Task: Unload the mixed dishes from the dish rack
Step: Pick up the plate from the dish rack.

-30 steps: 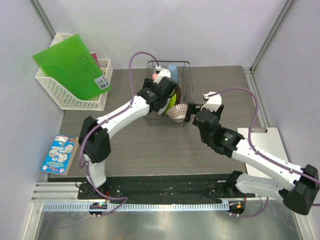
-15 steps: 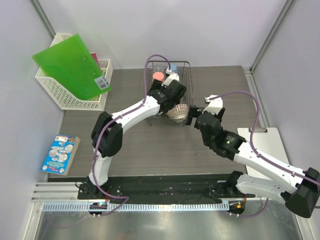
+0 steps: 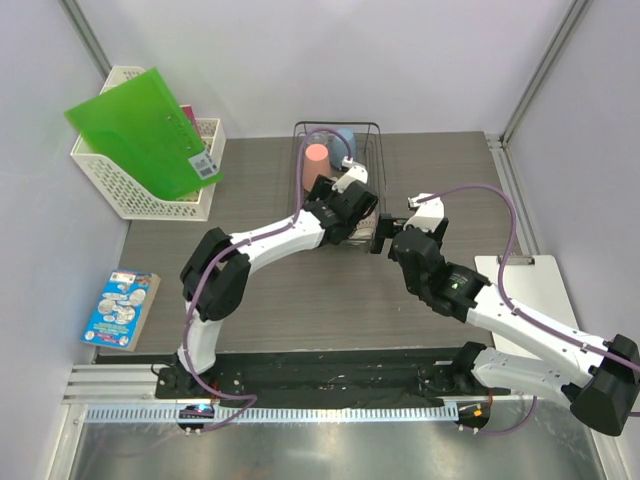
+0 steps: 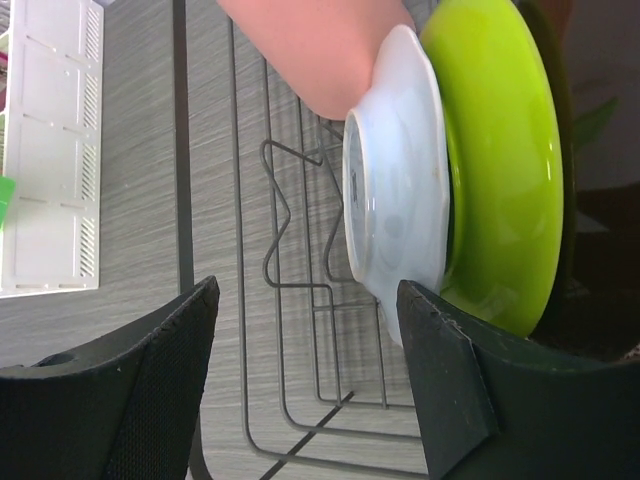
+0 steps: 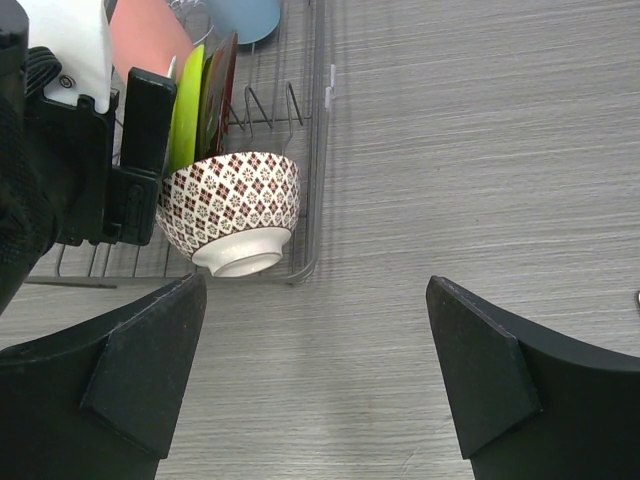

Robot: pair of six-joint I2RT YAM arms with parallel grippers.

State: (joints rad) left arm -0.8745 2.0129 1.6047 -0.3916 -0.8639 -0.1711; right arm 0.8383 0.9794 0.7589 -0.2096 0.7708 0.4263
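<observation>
While both arms reach into the far middle of the counter, neither has taken hold of anything. The left gripper (image 4: 310, 395) hangs with its jaws spread wide over the wire floor of the dish rack (image 4: 268, 210). One of its fingertips (image 4: 440, 350) sits just beside the lower rim of the pale grey-white plate (image 4: 395, 200), which is not yet clamped. That plate stands on edge against the yellow-green plate (image 4: 500, 170), and the pink cup (image 4: 320, 50) is touching its other face.

The right gripper (image 5: 310, 375) is likewise released and empty. It hovers over bare counter just outside the rack's near side and faces the white bowl with reddish pattern (image 5: 235, 215), which lies tipped on its side in the rack's near end. Behind the bowl a dark red patterned plate (image 5: 222, 80) stands upright beside the green one. The light blue cup (image 5: 245, 12) rests at the rack's far end, near the counter's far edge.

By my reading the unloading has barely begun. All seven dishes appear to be in the rack, none is set out on the counter, and the pale plate looks like the first pick.
</observation>
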